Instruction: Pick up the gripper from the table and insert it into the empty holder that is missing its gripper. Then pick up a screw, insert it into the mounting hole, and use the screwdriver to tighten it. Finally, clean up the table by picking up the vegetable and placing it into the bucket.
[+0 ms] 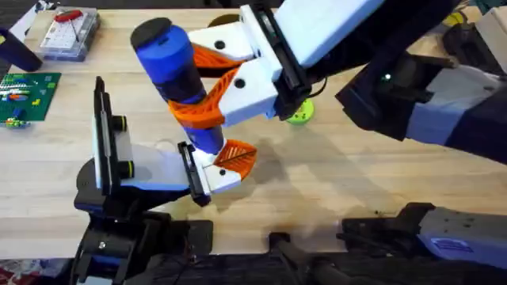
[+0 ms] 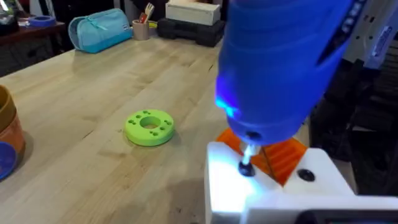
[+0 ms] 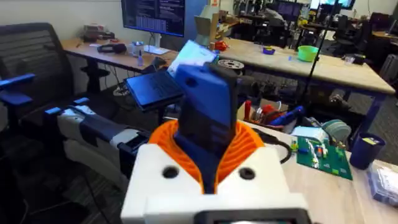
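Right hand [image 1: 207, 89]: white blocky fingers with orange ribbed pads [image 1: 200, 111], round dark screw holes on the white faces, black trim behind. Left hand [image 1: 226, 162]: same white and orange. Arm links black and pale grey-white; small green light on right arm.

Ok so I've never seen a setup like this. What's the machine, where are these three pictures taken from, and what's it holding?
These are two robot arms at a wooden table. One picture looks down from above. The other two come from a camera on each arm's wrist. The right arm's tool, white with orange pads, is shut on a thick blue power screwdriver. The screwdriver's metal tip meets a screw at the left arm's tool. On the table are a green ring, a clear parts box, a green circuit board and an orange-brown cup.
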Available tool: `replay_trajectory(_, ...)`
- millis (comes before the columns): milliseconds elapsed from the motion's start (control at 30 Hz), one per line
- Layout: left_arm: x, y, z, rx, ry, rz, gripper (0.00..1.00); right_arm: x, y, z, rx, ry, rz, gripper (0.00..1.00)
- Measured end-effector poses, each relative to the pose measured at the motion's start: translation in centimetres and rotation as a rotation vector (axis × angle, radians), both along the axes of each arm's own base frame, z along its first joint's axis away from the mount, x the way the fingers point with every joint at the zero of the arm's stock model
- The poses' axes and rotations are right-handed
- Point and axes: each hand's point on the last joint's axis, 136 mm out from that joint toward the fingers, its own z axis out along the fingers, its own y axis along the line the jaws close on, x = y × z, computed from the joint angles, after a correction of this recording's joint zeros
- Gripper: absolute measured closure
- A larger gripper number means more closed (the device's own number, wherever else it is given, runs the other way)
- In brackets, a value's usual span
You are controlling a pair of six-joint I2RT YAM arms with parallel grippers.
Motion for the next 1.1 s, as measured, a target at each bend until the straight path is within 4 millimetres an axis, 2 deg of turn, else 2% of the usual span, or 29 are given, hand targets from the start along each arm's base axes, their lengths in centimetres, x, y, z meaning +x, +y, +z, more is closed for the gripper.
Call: replay_trajectory(1100, 0.00, 0.00, -0.01, 0.000, 0.000, 0.000, 0.991, -0.11, 0.01, -0.51, -0.008, 0.008, 0.002, 0.946)
